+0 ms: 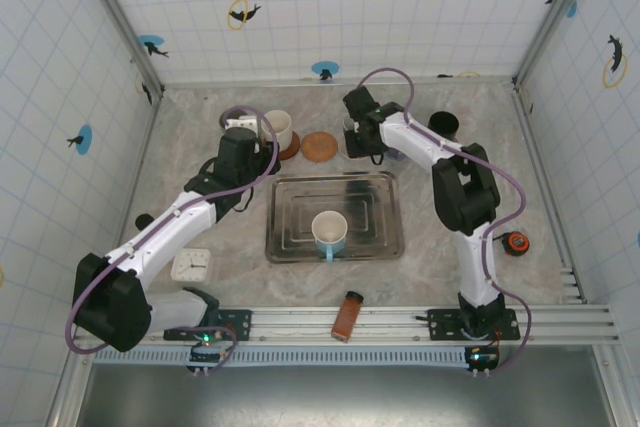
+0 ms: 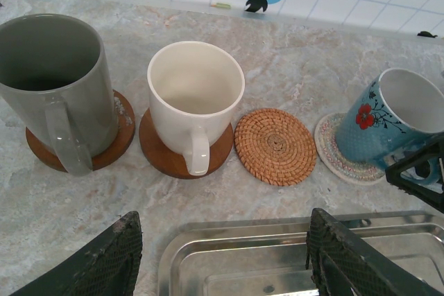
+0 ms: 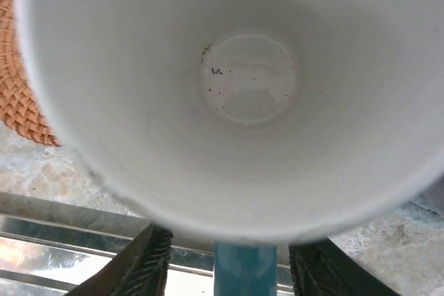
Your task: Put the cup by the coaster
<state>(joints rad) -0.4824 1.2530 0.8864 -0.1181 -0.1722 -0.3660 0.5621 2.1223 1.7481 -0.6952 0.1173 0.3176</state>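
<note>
A blue cup with a red flower (image 2: pixel 406 119) stands tilted on a pale woven coaster (image 2: pixel 334 157) at the right. Its white inside (image 3: pixel 250 81) faces the right wrist camera. The blue handle (image 3: pixel 244 268) hangs between the fingers of my right gripper (image 3: pixel 229 258), which stands open with a gap on each side of the handle. A bare rattan coaster (image 2: pixel 275 145) lies just left of the cup. My left gripper (image 2: pixel 222 254) is open over the tray's far edge, with nothing in it.
A white cup (image 2: pixel 194 98) and a grey cup (image 2: pixel 59 81) each sit on a wooden coaster to the left. The steel tray (image 1: pixel 290 247) holds another blue cup (image 1: pixel 329 232). A black cup (image 1: pixel 444 127), a small clock (image 1: pixel 190 264) and an orange block (image 1: pixel 347 317) lie around.
</note>
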